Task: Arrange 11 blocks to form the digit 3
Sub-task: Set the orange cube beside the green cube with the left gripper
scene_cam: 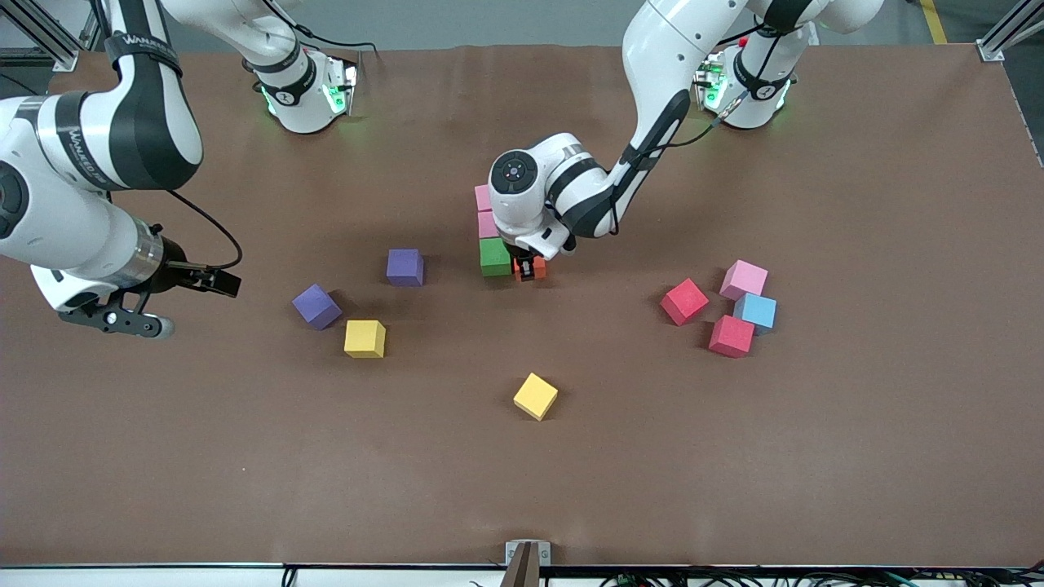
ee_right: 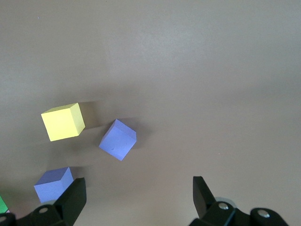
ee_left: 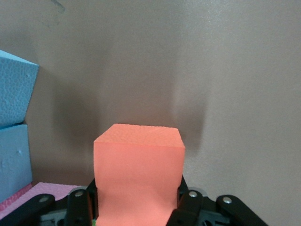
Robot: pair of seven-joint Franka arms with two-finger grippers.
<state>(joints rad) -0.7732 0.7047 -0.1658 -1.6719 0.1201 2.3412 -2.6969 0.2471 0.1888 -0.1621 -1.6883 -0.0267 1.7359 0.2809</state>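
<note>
A: Where was the left gripper (scene_cam: pixel 528 269) at this entry?

B: Down at the middle of the counter (scene_cam: pixel 734 456), fingers closed narrow on the orange block (scene_cam: pixel 536 266). In the left wrist view the orange block (ee_left: pixel 138 174) sat clamped between the two fingers (ee_left: pixel 77 207). It was just beside the green block (scene_cam: pixel 494 256), on the side toward the left arm's end.

A: What had been built there?

B: A column: two pink blocks (scene_cam: pixel 485 210) touching each other, the green one touching the nearer pink, nearer to the front camera. The left wrist view also showed two light blue blocks (ee_left: pixel 14 122) beside the pink; the front view hid them under the arm.

A: Loose blocks?

B: Toward the left arm's end, a cluster: one pink block (scene_cam: pixel 743 280), one light blue block (scene_cam: pixel 756 311), two red blocks (scene_cam: pixel 683 301). Toward the right arm's end, two purple blocks (scene_cam: pixel 404 267), well apart from the column. Two yellow cubes (scene_cam: pixel 364 338) lay nearer the front camera.

A: Right gripper (scene_cam: pixel 122 318)?

B: Waiting in the air over the right arm's end of the counter, fingers wide, holding nothing. Its wrist view showed the purple blocks (ee_right: pixel 117 139) and one yellow cube (ee_right: pixel 63 122) below.
</note>
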